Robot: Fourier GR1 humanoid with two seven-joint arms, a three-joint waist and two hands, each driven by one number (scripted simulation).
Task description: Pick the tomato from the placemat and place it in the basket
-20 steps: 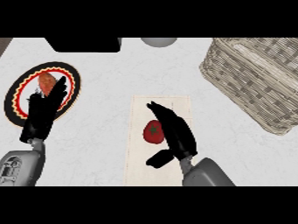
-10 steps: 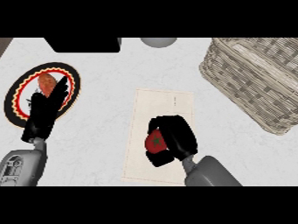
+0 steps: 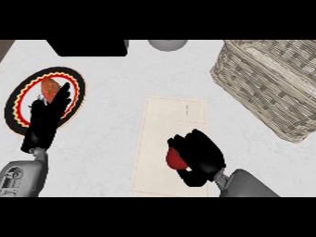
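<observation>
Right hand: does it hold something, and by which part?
Yes: the right hand is curled round the tomato, covering its right side.

The light is bright and even over the pale worktop [image 3: 112, 152]. The basket [image 3: 276, 83] at its far right corner has soft shading in the weave, with the rim lighter than the side wall.

Quick tally of what's on the counter [image 3: 105, 157]
One tomato [image 3: 176, 159], one placemat [image 3: 167, 120], one basket [image 3: 256, 88], one plate [image 3: 11, 109], one orange food piece [image 3: 48, 86], one black block [image 3: 88, 47], one grey round thing [image 3: 167, 44].
</observation>
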